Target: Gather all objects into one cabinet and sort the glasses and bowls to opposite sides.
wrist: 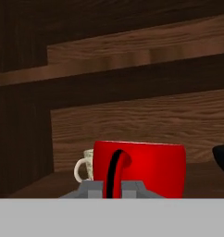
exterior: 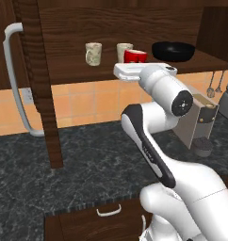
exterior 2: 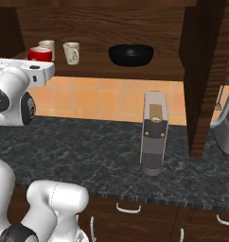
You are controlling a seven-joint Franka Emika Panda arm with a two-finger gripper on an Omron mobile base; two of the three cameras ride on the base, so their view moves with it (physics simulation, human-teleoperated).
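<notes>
Nearest to us in the left base view, 1 low drawer (exterior: 109, 214) with a small pale handle sits below the front edge of the dark speckled counter (exterior: 87, 164). The white arm rises from the lower right and reaches up to the open cabinet (exterior: 134, 28). On the counter, to the right of the arm, stands 1 grey coffee machine (exterior 2: 153, 134), upright and clear of the shelf above it.

The cabinet door (exterior: 40, 84) stands swung out at the left, edge-on to us, with its long curved pale handle (exterior: 14, 80) on the outer face.

In the hand view, the gripper (wrist: 115, 185) is clamped on the red cup (wrist: 141, 169): the grey fingers sit low in the view, around the base of the cup's handle, with the cup directly in front of the camera. We cannot tell whether the cup rests on the shelf board or is held just above it.

On the shelf, we count 4 items. The red cup (exterior: 135, 56) sits just in front of the near cream mug (exterior: 124, 52). The second cream mug (exterior: 93, 53) stands apart to the left. The wide black bowl (exterior: 173, 51) sits at the right end of the shelf, apart from the cup. All 3 drinking vessels are upright.
</notes>
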